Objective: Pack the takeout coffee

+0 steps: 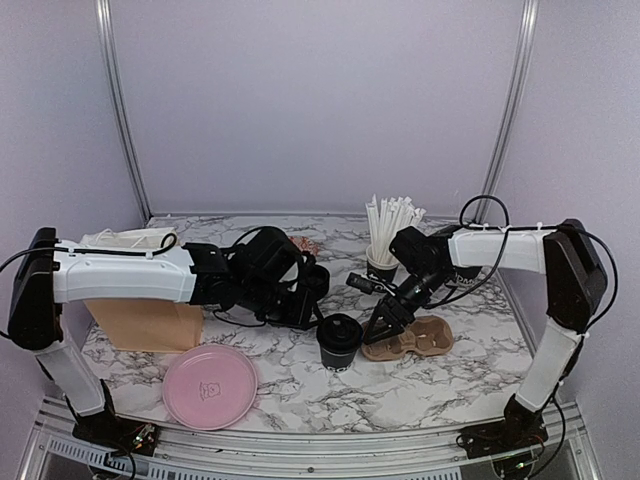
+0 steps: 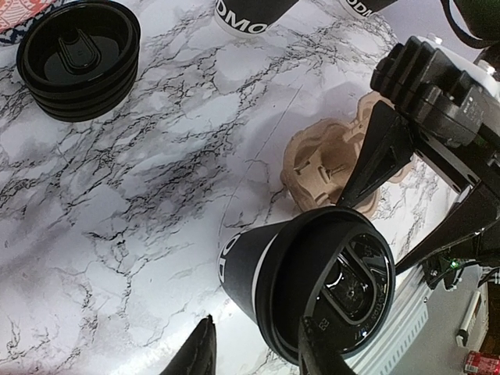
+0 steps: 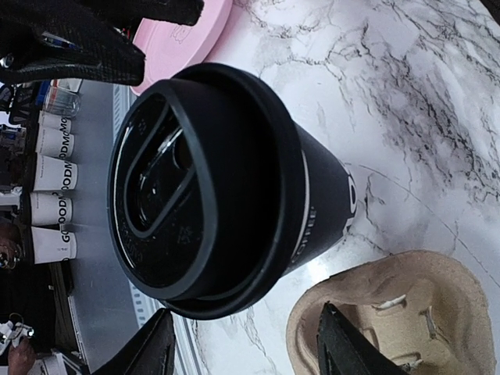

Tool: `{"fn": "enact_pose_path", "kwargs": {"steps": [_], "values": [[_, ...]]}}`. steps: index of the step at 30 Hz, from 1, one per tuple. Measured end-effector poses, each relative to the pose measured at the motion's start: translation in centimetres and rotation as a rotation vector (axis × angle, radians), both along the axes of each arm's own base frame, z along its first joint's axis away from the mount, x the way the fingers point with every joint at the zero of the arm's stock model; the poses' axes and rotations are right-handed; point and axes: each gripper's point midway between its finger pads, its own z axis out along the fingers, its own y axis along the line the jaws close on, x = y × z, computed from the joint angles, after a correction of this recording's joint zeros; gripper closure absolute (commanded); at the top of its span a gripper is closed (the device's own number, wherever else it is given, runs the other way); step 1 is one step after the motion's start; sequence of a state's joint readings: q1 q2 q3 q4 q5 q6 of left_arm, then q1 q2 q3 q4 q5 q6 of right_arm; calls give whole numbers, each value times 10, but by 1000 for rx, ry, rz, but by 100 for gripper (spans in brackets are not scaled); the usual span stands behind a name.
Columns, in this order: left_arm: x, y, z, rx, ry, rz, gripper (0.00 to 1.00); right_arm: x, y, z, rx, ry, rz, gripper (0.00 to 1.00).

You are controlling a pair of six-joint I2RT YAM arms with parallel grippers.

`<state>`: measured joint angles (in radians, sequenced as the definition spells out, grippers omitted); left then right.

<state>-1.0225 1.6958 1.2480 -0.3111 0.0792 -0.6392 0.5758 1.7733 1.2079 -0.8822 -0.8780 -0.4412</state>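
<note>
Right gripper is partly open, its fingers just short of the takeout coffee cup and gripping nothing. Left gripper is parted too, at the cup's other side, not clamping it. The cup stands upright on the worktop, just beside the pulp carrier. Best move, I judge: close gently on the black paper wall below the lid, lift level, lower into the nearer well. A pale sliver under the black lid's rim suggests it sits slightly askew

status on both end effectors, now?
Left end effector: open, holding nothing, close to the lidded cup.
Right end effector: open, holding nothing, facing the same cup.
</note>
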Motion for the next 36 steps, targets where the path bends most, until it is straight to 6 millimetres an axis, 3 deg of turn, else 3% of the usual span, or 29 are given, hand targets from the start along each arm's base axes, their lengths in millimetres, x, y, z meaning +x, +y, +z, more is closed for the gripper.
{"fn": "enact_pose_path", "kwargs": {"steps": [14,25,36], "values": [[2,-7,-8,-47,8,7,70,4,6,-11,-14,65,-14,38],[2,-10,-8,-72,15,18,72,3,11,-1,28,89,-2,31],[0,-11,-7,-78,23,25,76,6,13,-2,22,103,-22,42]]}}
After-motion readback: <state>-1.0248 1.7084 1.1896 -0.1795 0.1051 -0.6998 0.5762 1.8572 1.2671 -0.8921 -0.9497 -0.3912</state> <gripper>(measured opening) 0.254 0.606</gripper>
